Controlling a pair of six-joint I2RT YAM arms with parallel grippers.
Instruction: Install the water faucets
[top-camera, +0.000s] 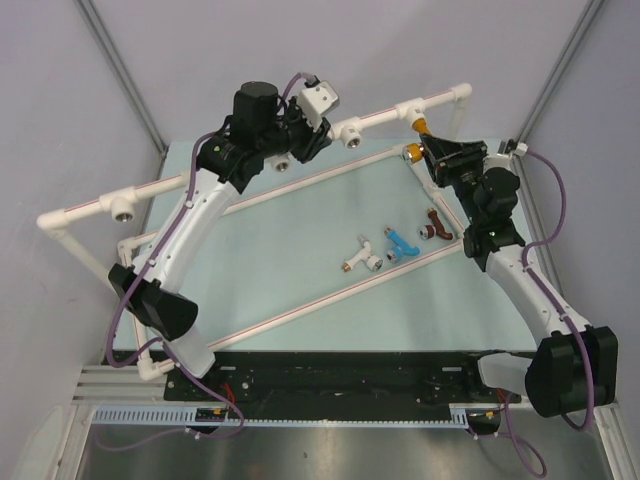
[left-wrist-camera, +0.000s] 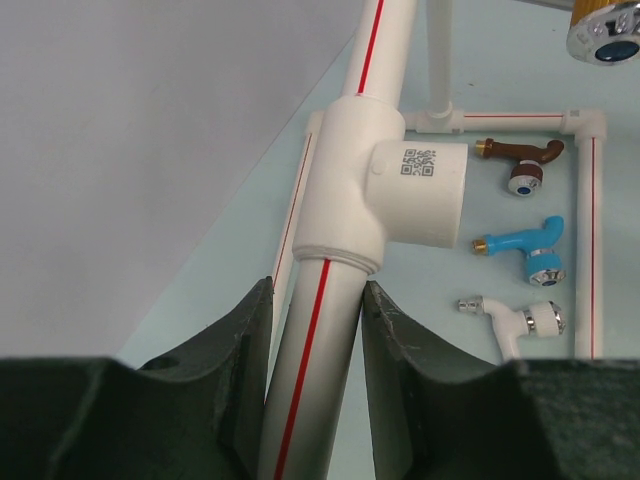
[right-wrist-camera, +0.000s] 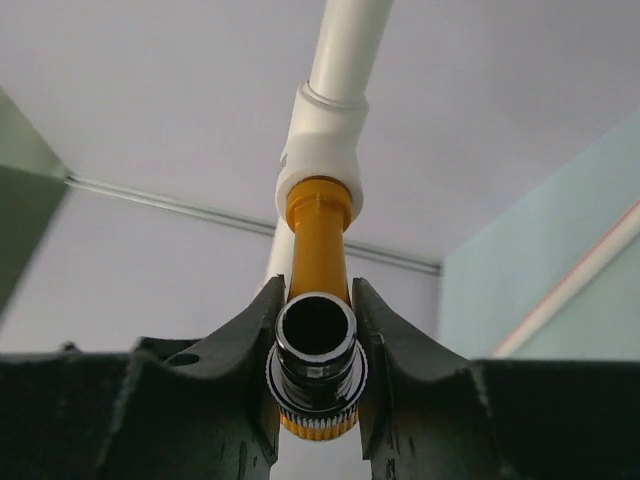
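Grey-white walls and slanting metal posts close in a pale blue-green table (top-camera: 300, 290). On it stands a white pipe frame (top-camera: 90, 207) marked with thin red stripes. Its raised top rail runs from the left edge up to the far right corner.

The left gripper (top-camera: 303, 138) is clenched on that top rail. In the left wrist view its dark fingers (left-wrist-camera: 240, 370) press both sides of the striped pipe, just below a T-socket (left-wrist-camera: 400, 190) that carries a small QR label. The left arm crosses over the far left part of the frame and hides the rail beneath it.

The right gripper (top-camera: 428, 150) grasps the orange faucet (top-camera: 420, 126) at the far right of the rail. In the right wrist view its fingers (right-wrist-camera: 250, 350) are closed on the faucet body (right-wrist-camera: 318, 230). The faucet's silver-rimmed opening faces the camera, and its far end sits in the mouth of a white socket (right-wrist-camera: 322, 150). How deep it is seated cannot be told.

The other three faucets lie loose on the table inside the frame, near the right arm. They form a short row close together but not touching:
- the white faucet (top-camera: 362, 255)
- the blue faucet (top-camera: 402, 243)
- the dark red-brown faucet (top-camera: 435, 226), just beside the right arm's forearm

Further T-sockets on the rail show bare silver threaded mouths, one (top-camera: 122, 208) near the left end and another (top-camera: 352, 133) just right of the left gripper.
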